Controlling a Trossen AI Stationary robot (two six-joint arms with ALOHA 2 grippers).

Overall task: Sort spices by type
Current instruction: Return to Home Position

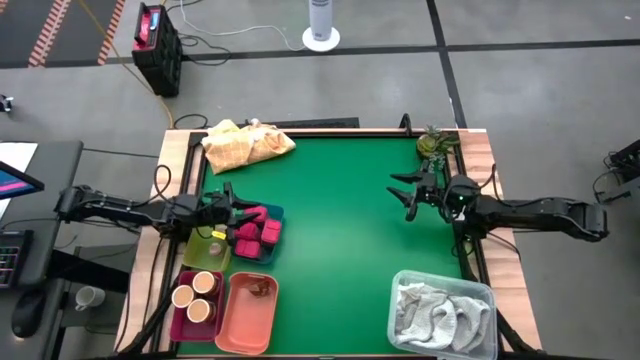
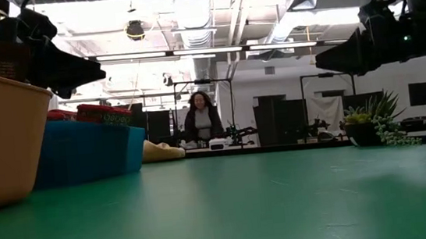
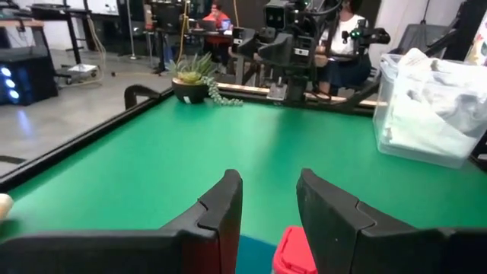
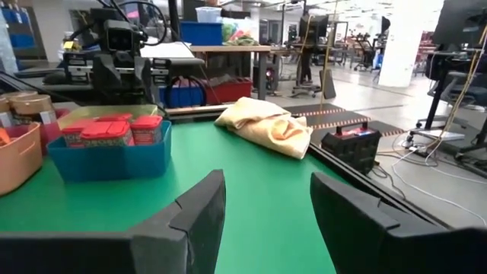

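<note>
Several pink-red packets (image 1: 255, 232) lie in a blue tray (image 1: 275, 215) at the table's left edge, and they also show in the right wrist view as packets (image 4: 114, 129). Three tan-lidded jars (image 1: 195, 294) stand in a magenta tray. A small brown piece (image 1: 260, 288) lies in a salmon tray. A tiny item (image 1: 215, 248) sits in a yellow-green tray (image 1: 200, 250). My left gripper (image 1: 232, 210) hovers only slightly open over the blue tray, with one red packet (image 3: 294, 250) just below its fingers. My right gripper (image 1: 400, 197) is open above bare green mat near the right edge.
A yellow cloth (image 1: 246, 144) lies at the far left corner. A potted plant (image 1: 432, 145) stands at the far right corner. A clear bin holding a grey-white towel (image 1: 440, 312) sits at the near right. The middle of the green mat (image 1: 340, 240) is bare. A person (image 2: 202, 120) sits beyond the table.
</note>
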